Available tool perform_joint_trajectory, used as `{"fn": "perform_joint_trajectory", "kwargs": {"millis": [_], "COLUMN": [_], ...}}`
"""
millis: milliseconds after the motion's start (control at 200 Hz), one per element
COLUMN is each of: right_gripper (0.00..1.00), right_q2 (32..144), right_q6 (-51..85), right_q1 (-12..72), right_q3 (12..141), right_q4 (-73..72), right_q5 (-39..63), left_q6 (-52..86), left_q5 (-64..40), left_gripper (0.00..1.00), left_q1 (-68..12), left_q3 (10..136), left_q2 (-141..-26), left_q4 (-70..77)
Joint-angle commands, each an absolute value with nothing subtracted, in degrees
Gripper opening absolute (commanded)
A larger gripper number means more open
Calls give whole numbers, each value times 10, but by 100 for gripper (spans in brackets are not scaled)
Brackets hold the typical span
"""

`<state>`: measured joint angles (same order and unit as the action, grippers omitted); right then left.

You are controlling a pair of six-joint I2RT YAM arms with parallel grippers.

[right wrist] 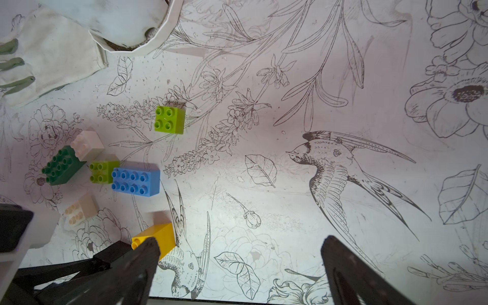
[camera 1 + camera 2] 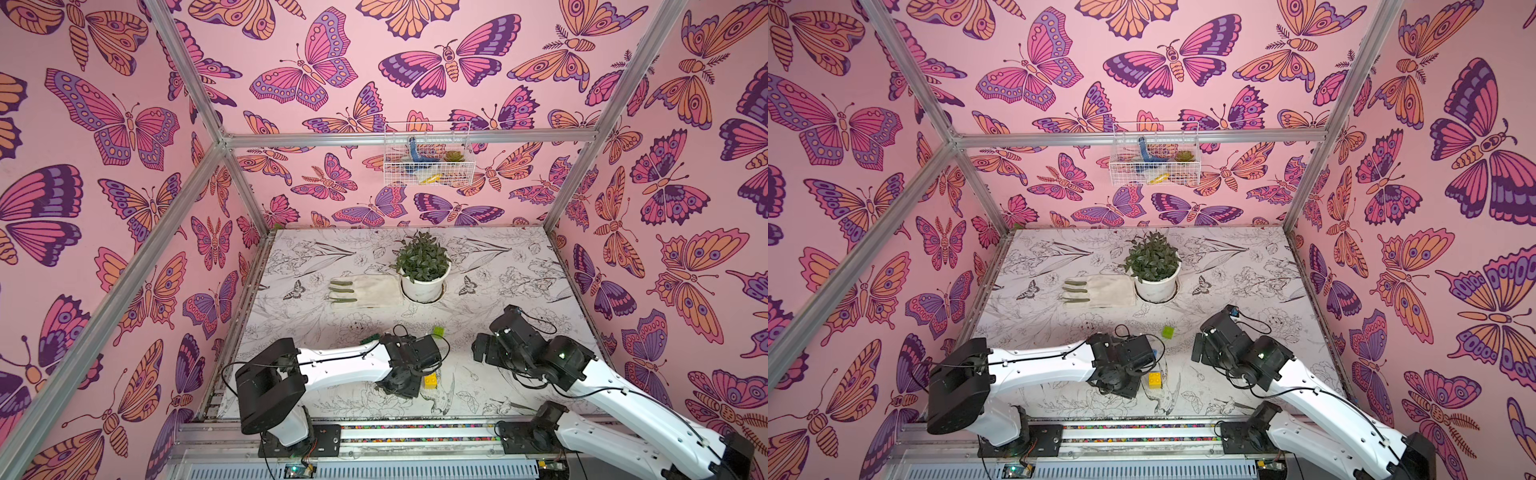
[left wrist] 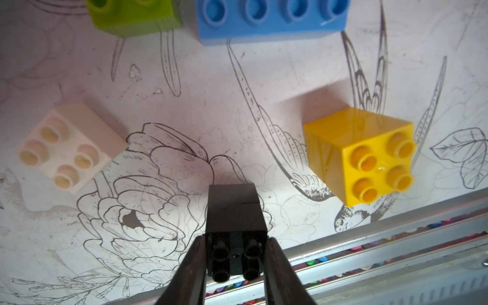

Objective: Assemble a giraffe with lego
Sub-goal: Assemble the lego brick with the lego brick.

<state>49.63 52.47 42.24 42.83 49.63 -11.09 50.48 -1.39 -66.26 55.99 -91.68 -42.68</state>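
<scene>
Grip: left hand (image 3: 235,253) clamps a black brick (image 3: 235,208) by front rail (image 3: 396,229) | right hand (image 1: 239,241) spread, empty, over tabletop (image 1: 290,198).

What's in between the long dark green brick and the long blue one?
A small lime brick, seen in the right wrist view.

Both top views look down from high over the table (image 2: 519,266) — wrist cameras face it close up, sharing the yellow brick (image 3: 359,155).
</scene>
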Motion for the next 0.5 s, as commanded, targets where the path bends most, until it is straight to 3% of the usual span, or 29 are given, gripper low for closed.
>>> {"fn": "perform_joint_trajectory", "kwargs": {"millis": [0,496], "right_gripper": [99,99], "right_q2": [505,568], "right_q6": [519,372], "right_q1": [413,397], "right_q3": [454,516], "right_q4": [512,494], "right_q5": [-127,-110], "left_q6": [526,541], "left_q5": [-48,-23], "left_gripper": [27,27], "left_q1": [-654,-634], "left_q3": [487,490], "left_q2": [-997,-971], "left_q4": [-375,-376]}}
